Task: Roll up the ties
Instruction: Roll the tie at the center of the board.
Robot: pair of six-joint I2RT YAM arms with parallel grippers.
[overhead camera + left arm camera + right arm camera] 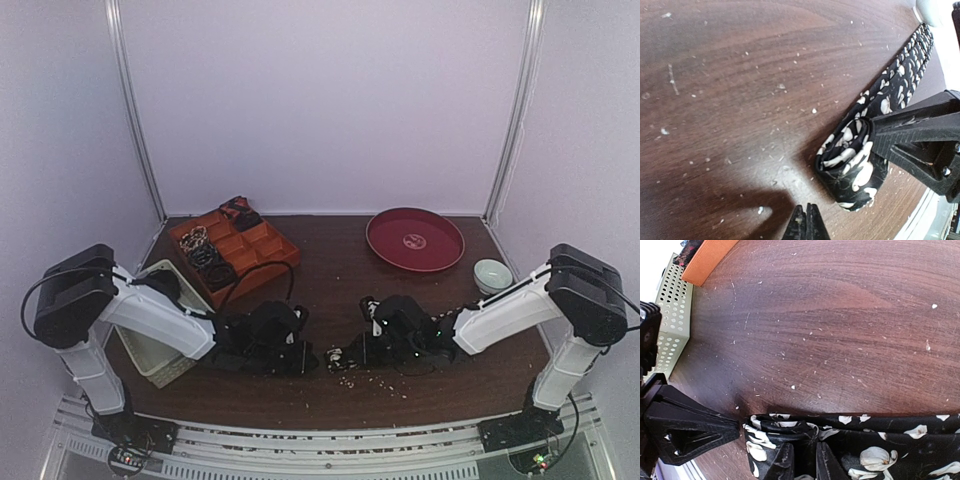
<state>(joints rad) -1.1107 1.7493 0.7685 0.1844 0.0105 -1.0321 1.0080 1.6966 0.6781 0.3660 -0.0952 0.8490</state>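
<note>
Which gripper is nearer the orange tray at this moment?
Left. The left gripper sits in front of the orange tray; the right gripper, pinching the tie, is farther off to the right.

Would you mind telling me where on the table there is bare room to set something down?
The widest bare patch lies at the back middle, between the tray and the plate. A narrower, crumb-strewn strip runs along the near edge, below the tie. The centre is crowded by the left arm and right arm; the basket fills the left.
</note>
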